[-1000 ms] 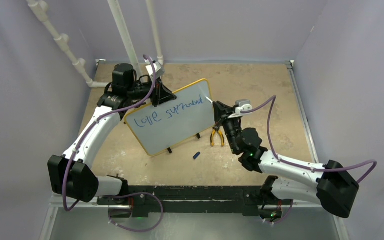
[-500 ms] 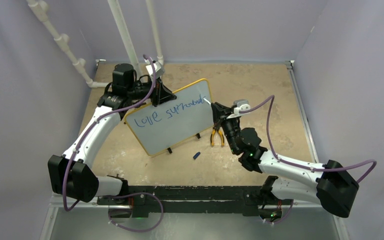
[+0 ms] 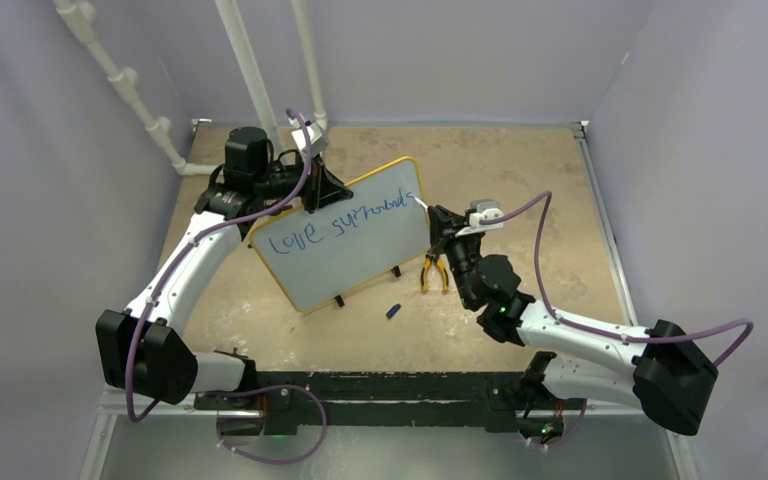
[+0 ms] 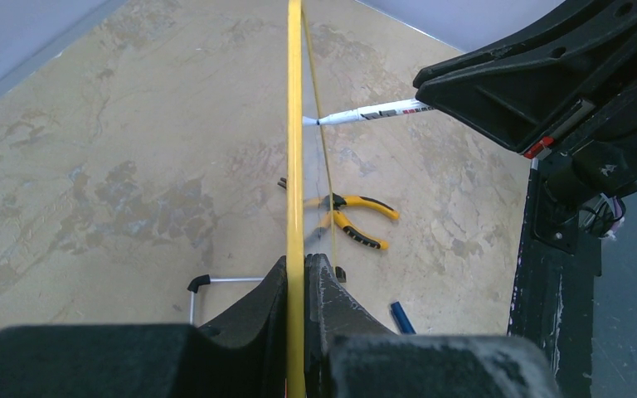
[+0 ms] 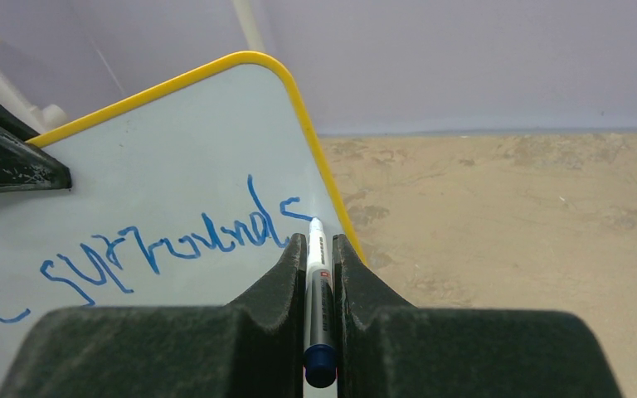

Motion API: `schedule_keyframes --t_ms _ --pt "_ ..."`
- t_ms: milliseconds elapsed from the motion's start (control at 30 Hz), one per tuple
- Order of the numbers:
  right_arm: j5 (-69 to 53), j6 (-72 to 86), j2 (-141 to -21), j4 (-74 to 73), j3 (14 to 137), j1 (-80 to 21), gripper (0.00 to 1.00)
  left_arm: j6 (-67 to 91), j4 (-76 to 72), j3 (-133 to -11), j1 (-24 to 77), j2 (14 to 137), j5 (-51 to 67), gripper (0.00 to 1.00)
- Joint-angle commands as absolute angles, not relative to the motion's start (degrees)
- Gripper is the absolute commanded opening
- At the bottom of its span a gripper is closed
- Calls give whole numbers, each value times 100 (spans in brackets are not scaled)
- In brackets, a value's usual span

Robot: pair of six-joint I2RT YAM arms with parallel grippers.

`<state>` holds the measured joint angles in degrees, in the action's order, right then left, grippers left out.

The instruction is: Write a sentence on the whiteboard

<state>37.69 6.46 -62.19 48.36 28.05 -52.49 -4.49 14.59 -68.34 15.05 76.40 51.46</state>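
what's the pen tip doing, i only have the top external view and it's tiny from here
Observer: In the right wrist view, the marker tip rests on the whiteboard, at the tail of the last s in the sentence.
Operator: is the right hand really gripping it
Observer: Yes, the right hand has both fingers pressed against the marker's barrel, with the blue end toward the camera.
Operator: and the left
Observer: In the left wrist view, the left hand is shut on the board's yellow frame, seen edge-on.
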Motion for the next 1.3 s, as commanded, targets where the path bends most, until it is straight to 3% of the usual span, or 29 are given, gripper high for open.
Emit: schedule_keyframes --t_ms 0,467,800,900,1100,1267 --pt "4003 665 -6143 4759 2927 -5229 0 -642 1969 -6525 1564 7878 5283 0" --pt "3806 839 -6206 4681 2896 -5229 0 -616 1925 -6513 1564 7884 5197 0" --pt "3257 899 -5113 4664 2520 -5229 0 -466 1808 -6511 1564 7893 4821 0" --pt "3226 940 -4766 4438 2443 -5229 0 -386 1736 -6526 1564 7888 4749 8" --pt "3462 997 -4361 4053 2373 -5229 0 -276 1604 -6538 1564 7854 4700 37" --pt "3358 1210 -4049 3660 2367 -5229 0 -245 1565 -6531 1560 7750 4520 55"
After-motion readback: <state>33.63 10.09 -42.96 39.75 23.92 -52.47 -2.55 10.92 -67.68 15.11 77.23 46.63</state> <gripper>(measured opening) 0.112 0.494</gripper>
